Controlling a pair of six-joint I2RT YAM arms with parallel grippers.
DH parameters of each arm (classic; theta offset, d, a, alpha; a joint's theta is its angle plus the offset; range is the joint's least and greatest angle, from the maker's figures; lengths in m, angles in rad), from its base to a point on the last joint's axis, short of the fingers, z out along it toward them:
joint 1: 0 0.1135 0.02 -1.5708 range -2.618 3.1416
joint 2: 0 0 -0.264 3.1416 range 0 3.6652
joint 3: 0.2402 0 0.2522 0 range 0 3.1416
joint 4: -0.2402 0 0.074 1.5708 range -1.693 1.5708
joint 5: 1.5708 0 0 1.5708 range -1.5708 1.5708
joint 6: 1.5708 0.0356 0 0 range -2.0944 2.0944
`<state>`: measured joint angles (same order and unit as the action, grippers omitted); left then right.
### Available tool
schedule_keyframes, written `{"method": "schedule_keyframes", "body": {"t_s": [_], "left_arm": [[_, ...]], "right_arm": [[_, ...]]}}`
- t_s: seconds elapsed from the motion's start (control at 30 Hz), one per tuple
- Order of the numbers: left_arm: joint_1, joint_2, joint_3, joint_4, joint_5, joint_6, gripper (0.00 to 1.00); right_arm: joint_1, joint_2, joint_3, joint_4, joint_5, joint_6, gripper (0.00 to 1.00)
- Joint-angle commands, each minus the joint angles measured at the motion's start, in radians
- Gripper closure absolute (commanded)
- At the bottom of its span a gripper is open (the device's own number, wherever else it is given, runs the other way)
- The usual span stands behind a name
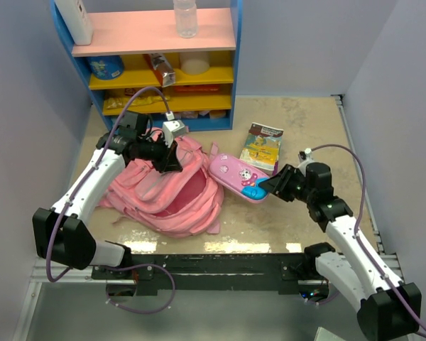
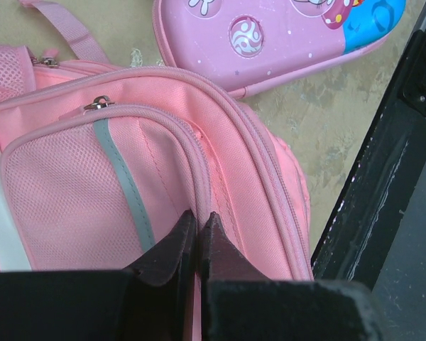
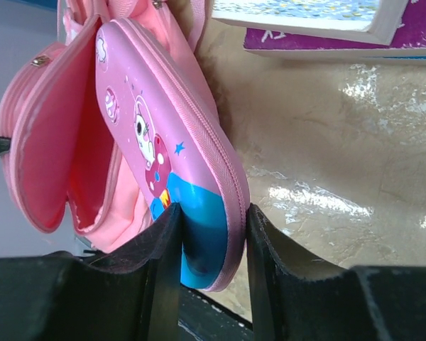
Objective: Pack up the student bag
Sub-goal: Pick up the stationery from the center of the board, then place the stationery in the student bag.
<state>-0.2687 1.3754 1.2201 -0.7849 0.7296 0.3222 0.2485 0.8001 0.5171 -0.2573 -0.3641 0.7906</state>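
Note:
The pink student bag [image 1: 172, 193] lies on the table left of centre with its main pocket gaping open; it fills the left wrist view [image 2: 92, 177]. My left gripper [image 1: 172, 162] is shut on the bag's upper flap, pinching the fabric edge [image 2: 197, 220]. The pink oval pencil case [image 1: 238, 177] with cartoon print lies right of the bag, also in the left wrist view [image 2: 277, 35]. My right gripper [image 1: 268, 187] is shut on the case's blue end [image 3: 206, 234]. The bag's open mouth [image 3: 50, 142] shows beyond the case.
A picture book [image 1: 262, 147] lies behind the pencil case, its edge in the right wrist view [image 3: 326, 21]. A blue shelf unit [image 1: 156, 64] with a bottle, cartons and snacks stands at the back. The black base rail [image 1: 213, 266] runs along the near edge.

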Motion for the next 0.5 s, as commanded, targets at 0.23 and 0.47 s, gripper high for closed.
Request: {"method": "schedule_keyframes", "body": {"t_s": [0.23,0.47], "left_arm": [[-0.001,-0.012,0.045,0.082,0.076,0.034,1.00],[-0.001,-0.007,0.042,0.092,0.083,0.026,1.00]], "right_arm": [[0.017,0.047,0.146,0.010,-0.122,-0.034,1.00],[0.185,0.105,0.156,0.044,-0.063,-0.021,1.00]]}}
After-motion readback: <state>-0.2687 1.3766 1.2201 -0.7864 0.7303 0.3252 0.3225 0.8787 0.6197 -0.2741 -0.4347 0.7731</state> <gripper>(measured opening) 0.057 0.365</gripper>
